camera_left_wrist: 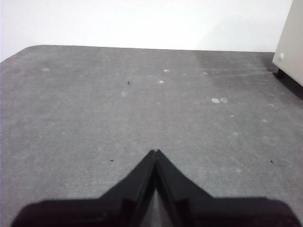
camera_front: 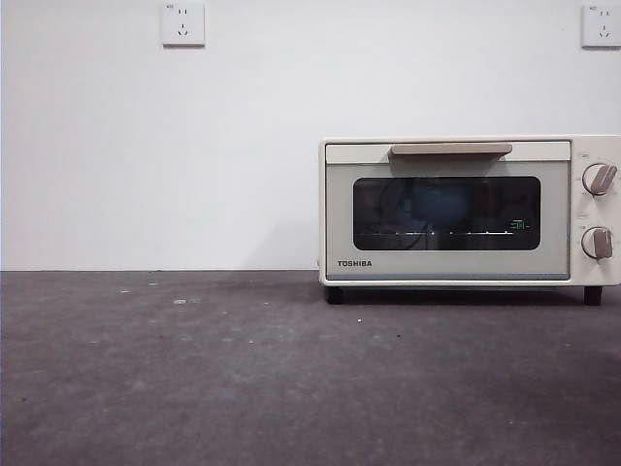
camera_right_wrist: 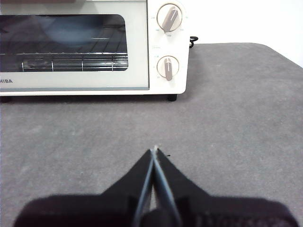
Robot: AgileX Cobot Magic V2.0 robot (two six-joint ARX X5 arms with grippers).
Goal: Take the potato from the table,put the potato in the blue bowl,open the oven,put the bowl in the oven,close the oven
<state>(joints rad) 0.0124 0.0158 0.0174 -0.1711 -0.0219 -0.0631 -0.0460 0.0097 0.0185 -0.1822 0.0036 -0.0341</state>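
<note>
Two round knobs (camera_front: 598, 211), boxy cream oven (camera_front: 466, 209), speckled grey table (camera_front: 243, 369).

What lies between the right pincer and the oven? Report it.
Only bare table separates the shut right pincer from the closed oven; the right wrist view shows this.

The oven (camera_front: 471, 212) stands on the counter (camera_front: 243, 369) at the right of the front view, close to the wall (camera_front: 194, 146) behind it, door shut. The bowl (camera_front: 446, 206) sits inside on the rack, behind the window. Two knobs (camera_front: 598, 179) are stacked on the oven's right side, and the handle (camera_front: 450, 149) runs above the window. Two wall sockets (camera_front: 182, 23) sit high up.
</note>
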